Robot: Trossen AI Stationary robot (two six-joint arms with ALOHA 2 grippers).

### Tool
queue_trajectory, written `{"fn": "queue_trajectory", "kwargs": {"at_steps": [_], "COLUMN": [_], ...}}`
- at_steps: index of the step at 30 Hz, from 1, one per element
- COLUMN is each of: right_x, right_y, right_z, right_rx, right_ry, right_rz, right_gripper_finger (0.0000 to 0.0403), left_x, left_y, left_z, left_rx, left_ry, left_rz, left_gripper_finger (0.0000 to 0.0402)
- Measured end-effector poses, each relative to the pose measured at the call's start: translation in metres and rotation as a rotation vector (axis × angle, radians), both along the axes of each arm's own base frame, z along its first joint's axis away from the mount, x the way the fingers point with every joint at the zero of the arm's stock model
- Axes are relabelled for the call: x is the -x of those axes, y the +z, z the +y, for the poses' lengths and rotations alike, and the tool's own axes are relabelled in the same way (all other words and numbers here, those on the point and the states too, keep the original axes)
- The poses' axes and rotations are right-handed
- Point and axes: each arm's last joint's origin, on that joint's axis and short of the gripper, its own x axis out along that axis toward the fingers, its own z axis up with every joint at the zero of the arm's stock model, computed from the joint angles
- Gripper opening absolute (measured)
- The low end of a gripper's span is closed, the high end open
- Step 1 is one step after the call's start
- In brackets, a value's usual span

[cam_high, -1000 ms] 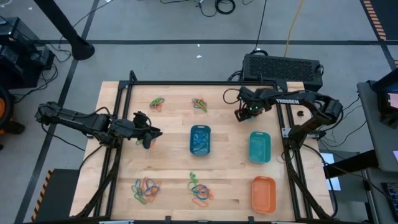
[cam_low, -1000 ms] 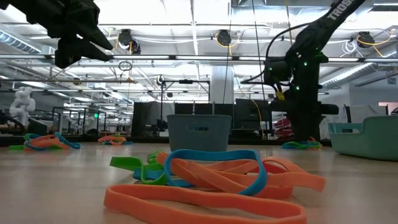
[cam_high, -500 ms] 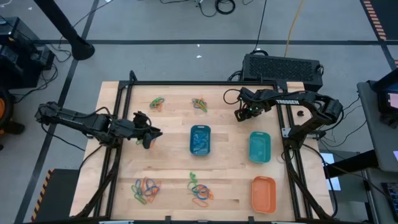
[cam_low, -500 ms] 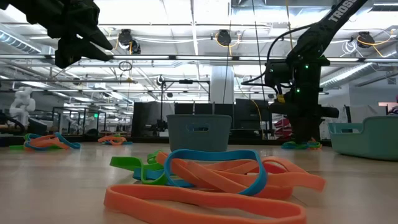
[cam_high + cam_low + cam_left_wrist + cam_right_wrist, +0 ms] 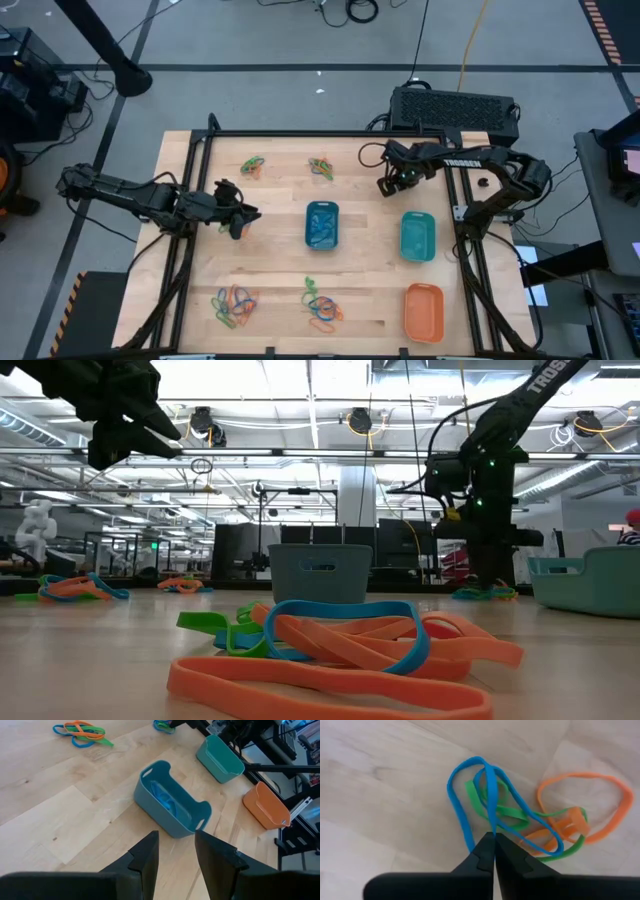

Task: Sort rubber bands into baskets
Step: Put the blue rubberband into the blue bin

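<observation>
Here the right claw (image 5: 494, 836) is pinched shut on a blue band (image 5: 490, 795) in a pile (image 5: 393, 182) at upper right. The left claw (image 5: 175, 845), partly parted and empty, hovers left of the blue basket (image 5: 321, 225) at bench (image 5: 270, 260) centre.

Right gripper (image 5: 494, 836) down on a band pile (image 5: 520, 815) — three baskets (image 5: 321, 225) toward the table's near side. Left gripper (image 5: 176, 851) hovers just beside the middle basket — two piles (image 5: 235, 305) nearer.

Right end effector (image 5: 494, 840) has pinched shut on a blue rubber band (image 5: 490, 795).
</observation>
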Motion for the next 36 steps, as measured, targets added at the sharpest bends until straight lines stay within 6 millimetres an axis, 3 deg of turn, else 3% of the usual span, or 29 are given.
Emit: {"fn": "queue_trajectory", "kwargs": {"at_steps": [7, 12, 17, 22, 28, 36], "right_x": [-0.018, -0.043, -0.074, -0.101, -0.124, -0.150], "right_y": [0.033, 0.062, 0.084, 0.097, 0.101, 0.070], "right_z": [-0.004, 0.001, 0.028, 0.071, 0.121, 0.149], "right_rx": [0.031, 0.069, 0.117, 0.147, 0.215, 0.222], "right_ry": [0.062, 0.127, 0.217, 0.349, 0.412, 0.387], "right_rz": [-0.026, -0.136, -0.279, -0.431, -0.569, -0.580], "right_gripper_finger": [0.0001, 0.0001, 0.0000, 0.0000, 0.0000, 0.0000], "left_x": [0.000, 0.000, 0.000, 0.000, 0.000, 0.001], "left_y": [0.000, 0.000, 0.000, 0.000, 0.001, 0.000], "left_z": [0.000, 0.000, 0.000, 0.000, 0.002, 0.008], "left_rx": [0.000, 0.000, 0.000, -0.022, -0.185, -0.444], "left_ry": [-0.001, -0.001, -0.001, 0.007, -0.021, 0.030], "left_rz": [0.000, 0.000, 0.001, 0.001, 0.017, 0.091], "left_gripper_finger": [0.0135, 0.0135, 0.0135, 0.0135, 0.0135, 0.0135]}}
